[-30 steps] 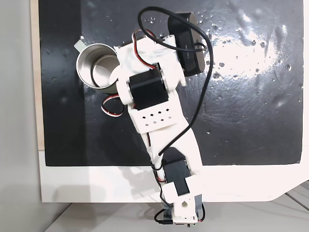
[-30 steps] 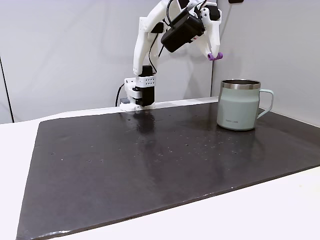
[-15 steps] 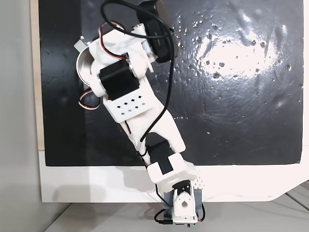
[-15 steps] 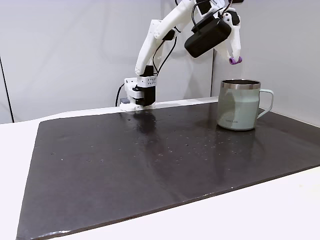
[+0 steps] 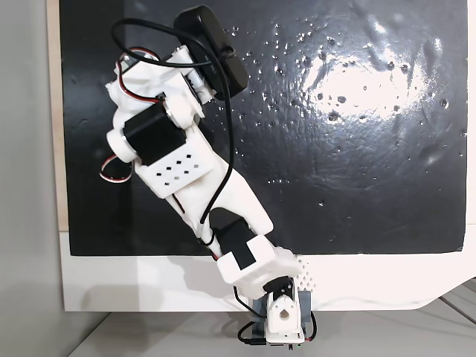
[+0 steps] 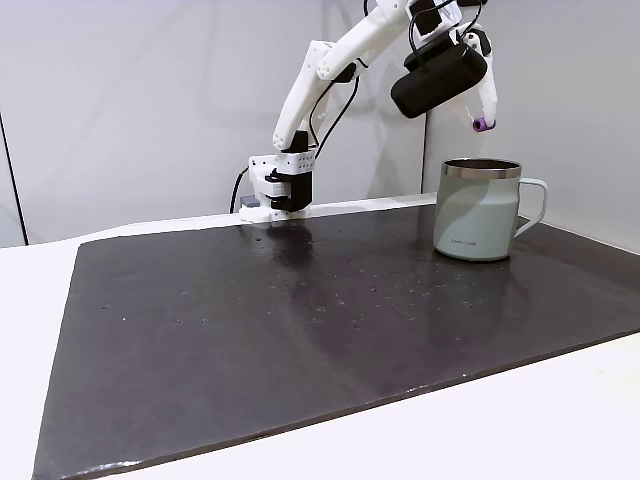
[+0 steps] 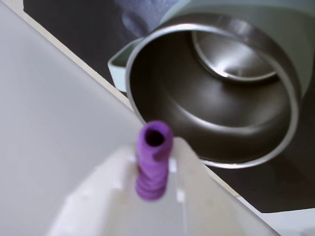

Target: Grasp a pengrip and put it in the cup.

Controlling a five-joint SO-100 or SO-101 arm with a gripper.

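The small purple ribbed pengrip [image 7: 153, 166] is pinched between the white two-finger gripper [image 6: 482, 122], jaws starting to open but still on its sides, so it hangs in the air just above the rim of the round pale-green steel-lined cup [image 6: 478, 210]. I'd say it is held high and end-on, hollow tip toward the cup's open mouth [image 7: 216, 88], to clear the rim before release into the cup.

one purple pengrip [image 7: 153, 160], one metal cup [image 6: 477, 210], one white robot arm [image 6: 330, 70], one black mat [image 6: 300, 320]
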